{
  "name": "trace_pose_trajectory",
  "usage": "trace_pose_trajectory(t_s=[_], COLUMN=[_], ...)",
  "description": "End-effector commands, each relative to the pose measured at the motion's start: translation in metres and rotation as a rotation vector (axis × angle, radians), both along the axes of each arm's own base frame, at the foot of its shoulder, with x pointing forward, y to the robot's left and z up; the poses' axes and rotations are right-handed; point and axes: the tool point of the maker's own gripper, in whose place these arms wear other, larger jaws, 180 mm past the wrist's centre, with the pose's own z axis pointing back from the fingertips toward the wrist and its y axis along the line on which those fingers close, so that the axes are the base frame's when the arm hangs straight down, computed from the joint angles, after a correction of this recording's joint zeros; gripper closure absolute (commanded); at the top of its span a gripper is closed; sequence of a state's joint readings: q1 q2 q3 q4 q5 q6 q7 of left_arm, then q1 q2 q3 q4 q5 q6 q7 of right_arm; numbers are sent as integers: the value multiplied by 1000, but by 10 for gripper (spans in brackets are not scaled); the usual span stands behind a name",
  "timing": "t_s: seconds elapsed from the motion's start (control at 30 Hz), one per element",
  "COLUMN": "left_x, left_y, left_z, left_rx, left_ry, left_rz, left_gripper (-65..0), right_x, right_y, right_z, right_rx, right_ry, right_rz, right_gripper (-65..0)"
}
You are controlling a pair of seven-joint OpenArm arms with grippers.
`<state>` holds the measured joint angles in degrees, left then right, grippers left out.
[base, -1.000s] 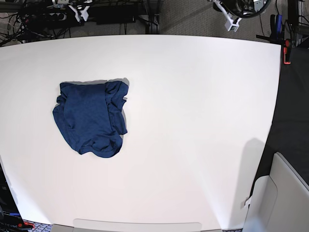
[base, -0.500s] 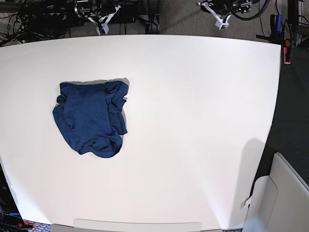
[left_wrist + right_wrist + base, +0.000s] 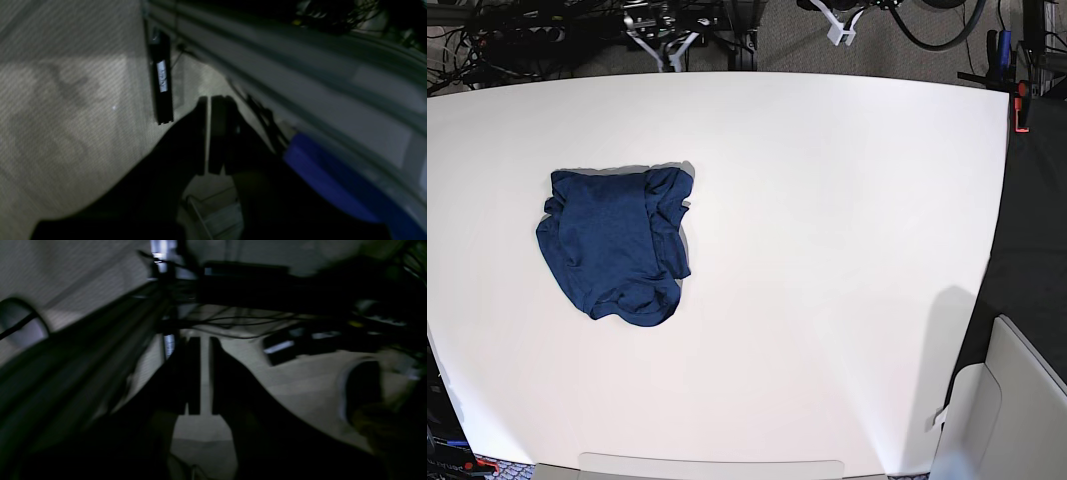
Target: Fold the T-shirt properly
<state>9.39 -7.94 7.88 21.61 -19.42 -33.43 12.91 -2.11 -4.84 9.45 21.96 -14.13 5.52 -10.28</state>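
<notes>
I am leaving the T-shirt [image 3: 614,244] bunched, not neatly folded, on the desk [image 3: 827,250]; my left end effector [image 3: 207,133] and right end effector [image 3: 204,373] are hanging beyond the desk's far edge, pressed together, empty.

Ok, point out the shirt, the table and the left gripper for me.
shirt [image 3: 612,250], base view, middle of the crumpled blue cloth.
table [image 3: 827,250], base view, bare white top.
left gripper [image 3: 207,133], left wrist view, the seam where its dark fingertips meet.
</notes>
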Motion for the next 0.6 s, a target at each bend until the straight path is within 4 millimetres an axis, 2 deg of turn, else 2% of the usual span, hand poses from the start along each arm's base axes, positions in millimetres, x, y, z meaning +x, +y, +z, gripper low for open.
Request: trace_pose_trajectory(t_s=[0.0, 0.13, 0.2, 0.3, 0.43, 0.57], left_x=[6, 8, 9, 9, 10, 18], left_y=[1, -20, -28, -45, -57, -58], left_z=[1, 2, 3, 5, 7, 7], left_rx=[-3, -36, -50, -77, -95, -98], left_ry=[-24, -27, -28, -28, -31, -43], left_rz=[7, 14, 17, 23, 26, 29], left_gripper=[0, 0, 0, 0, 0, 0], right_x=[0, -4, -12, -21, -29, -36], right_y=[-3, 3, 7, 3, -1, 1], right_z=[0, 1, 0, 0, 0, -1], right_rx=[-24, -70, -84, -118, -130, -127], right_ry=[-10, -13, -6, 2, 13, 25], right_rz=[-7, 16, 44, 61, 57, 48], right_gripper=[-30, -30, -30, -30, -30, -30])
